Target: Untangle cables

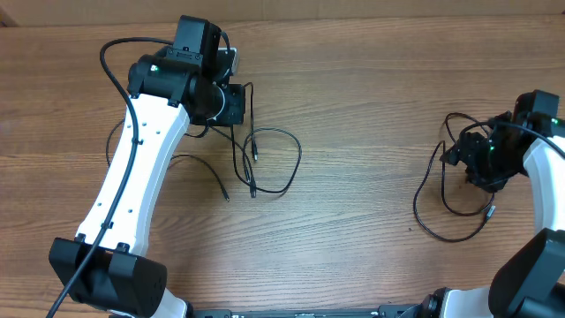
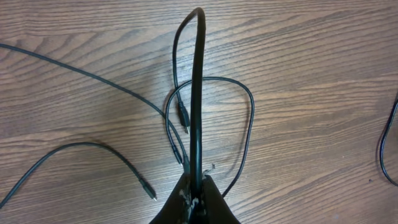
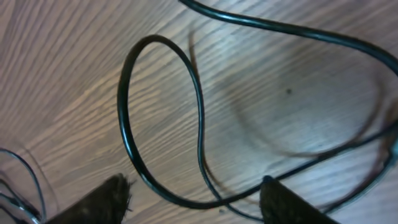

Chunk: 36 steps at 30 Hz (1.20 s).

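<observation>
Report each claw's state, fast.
Left claw: closed, holding a black cable.
Right claw: open over a cable loop, not gripping it.

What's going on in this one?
The left gripper has its jaws shut on one thin black cable, which rises from them above a loose tangle of cables on the wooden table. Across the table, the right gripper hovers with jaws open around a separate looped cable arching up off the table. The tangle is not sorted out yet.
</observation>
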Motion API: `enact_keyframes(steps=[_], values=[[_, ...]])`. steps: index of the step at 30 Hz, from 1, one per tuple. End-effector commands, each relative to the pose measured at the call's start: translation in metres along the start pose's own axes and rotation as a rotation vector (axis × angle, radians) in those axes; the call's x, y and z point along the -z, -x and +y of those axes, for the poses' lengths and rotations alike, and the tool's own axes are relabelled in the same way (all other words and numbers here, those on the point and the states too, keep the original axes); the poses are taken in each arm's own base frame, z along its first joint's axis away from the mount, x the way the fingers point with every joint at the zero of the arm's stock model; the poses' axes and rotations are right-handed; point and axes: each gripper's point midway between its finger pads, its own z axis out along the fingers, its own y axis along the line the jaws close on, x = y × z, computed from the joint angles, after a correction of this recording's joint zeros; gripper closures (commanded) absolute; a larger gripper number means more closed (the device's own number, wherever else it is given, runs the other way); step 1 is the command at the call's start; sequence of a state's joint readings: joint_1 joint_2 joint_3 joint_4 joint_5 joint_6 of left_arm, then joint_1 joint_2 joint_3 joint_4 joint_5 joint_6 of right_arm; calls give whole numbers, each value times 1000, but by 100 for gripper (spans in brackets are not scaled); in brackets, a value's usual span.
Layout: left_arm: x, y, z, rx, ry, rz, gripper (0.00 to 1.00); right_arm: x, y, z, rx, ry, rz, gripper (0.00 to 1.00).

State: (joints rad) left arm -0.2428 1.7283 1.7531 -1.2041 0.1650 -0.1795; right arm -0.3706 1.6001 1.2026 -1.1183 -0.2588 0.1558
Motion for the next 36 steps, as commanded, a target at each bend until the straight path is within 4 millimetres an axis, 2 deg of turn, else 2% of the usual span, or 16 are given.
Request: enact_keyframes(steps=[1, 8, 12, 14, 17, 20, 22, 24, 25, 28, 30, 32, 34, 36], values=[[4, -2, -7, -28, -20, -6, 96, -5, -3, 5, 6, 28, 12, 39], [4, -2, -7, -28, -21, -6, 96, -8, -8, 10, 20, 36, 25, 47], [4, -2, -7, -28, -20, -5, 96, -18, -13, 14, 46, 37, 35, 51], [4, -2, -7, -28, -21, -5, 96, -24, -13, 16, 61, 39, 26, 62], [4, -3, -6, -28, -20, -2, 96, -25, -4, 17, 75, 35, -13, 93], [4, -3, -6, -27, -19, 2, 96, -23, 13, 20, 86, 40, -81, 96], [4, -4, -6, -27, -19, 2, 96, -15, 33, 15, 38, 4, -157, 96], [4, -4, -6, -26, -19, 5, 96, 3, 55, 12, 2, -17, -235, 96], [4, -5, -6, -26, -19, 8, 96, 24, 74, 13, -5, -16, -302, 96], [4, -5, -6, -25, -18, 10, 96, 68, 105, 19, -11, 8, -420, 96], [4, -5, -6, -25, -18, 10, 96, 107, 125, 24, -14, 24, -511, 96], [4, -5, -6, -25, -18, 10, 96, 144, 139, 26, -17, 35, -592, 96], [4, -5, -6, -25, -18, 10, 96, 171, 148, 27, -20, 42, -653, 96], [4, -5, -6, -25, -18, 9, 96, 189, 151, 27, -23, 45, -685, 96]])
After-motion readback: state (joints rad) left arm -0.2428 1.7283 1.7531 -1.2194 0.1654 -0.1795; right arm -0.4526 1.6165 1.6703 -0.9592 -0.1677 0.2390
